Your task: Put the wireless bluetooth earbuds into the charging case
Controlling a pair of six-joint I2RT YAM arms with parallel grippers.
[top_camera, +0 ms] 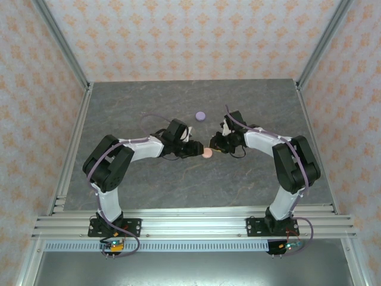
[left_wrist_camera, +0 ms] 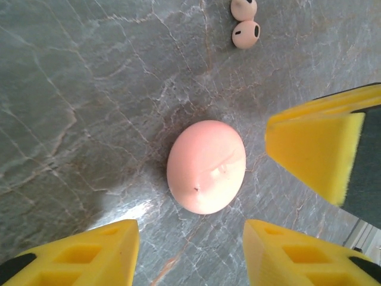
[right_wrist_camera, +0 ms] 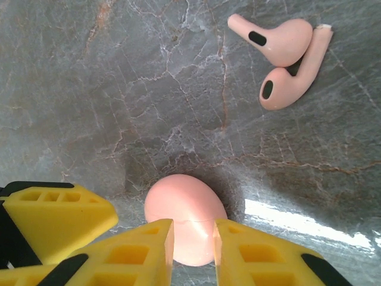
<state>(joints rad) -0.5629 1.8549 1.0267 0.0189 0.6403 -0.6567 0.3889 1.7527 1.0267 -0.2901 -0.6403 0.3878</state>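
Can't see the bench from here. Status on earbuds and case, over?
Left gripper open, short of closed pink case. Right gripper narrow at it, grip unclear. Both earbuds loose on table, beside case. Purple disc well clear.

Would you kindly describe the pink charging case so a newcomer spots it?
On the grey marbled table, look between the left gripper and the right gripper. The peach-pink egg-shaped case lies there, rounder and larger than the two stemmed earbuds nearby.
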